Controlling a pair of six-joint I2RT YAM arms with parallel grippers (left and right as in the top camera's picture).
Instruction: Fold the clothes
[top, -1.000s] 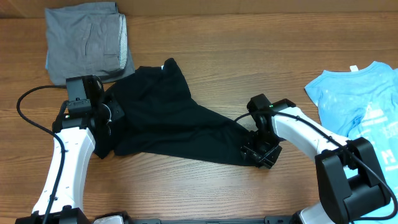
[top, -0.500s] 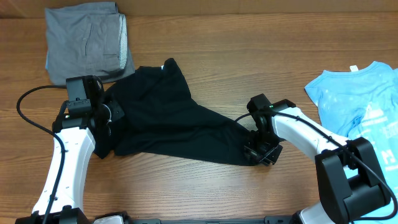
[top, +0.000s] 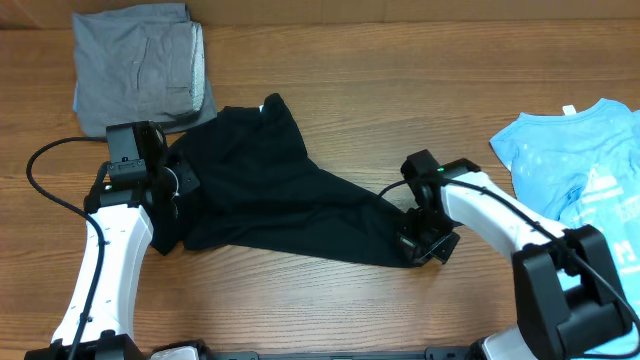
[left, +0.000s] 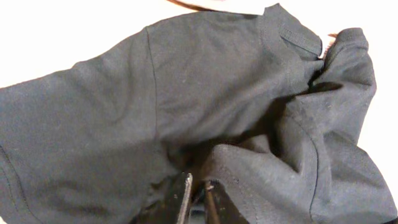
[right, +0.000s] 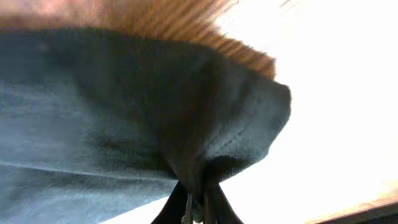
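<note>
The black T-shirt (top: 270, 185) lies crumpled across the middle of the wooden table, its collar toward the back. My left gripper (top: 172, 188) is at its left edge. In the left wrist view the two fingers (left: 198, 190) stand almost together, pinching a fold of black cloth (left: 186, 93) below the collar and its small white label (left: 323, 55). At the shirt's right tip my right gripper (top: 420, 245) is shut, and the black fabric (right: 124, 112) bunches straight into its closed jaws (right: 196, 206). The cloth there still lies on the wood.
A folded grey garment (top: 140, 65) lies at the back left, close to the black shirt's top corner. A light-blue printed T-shirt (top: 590, 170) is spread at the right edge. Bare wooden table (top: 400, 80) shows behind and in front of the shirt.
The right gripper's jaws have closed on the shirt's right tip, and that wrist has shifted slightly right. The left gripper tightened a little and stayed in place.
</note>
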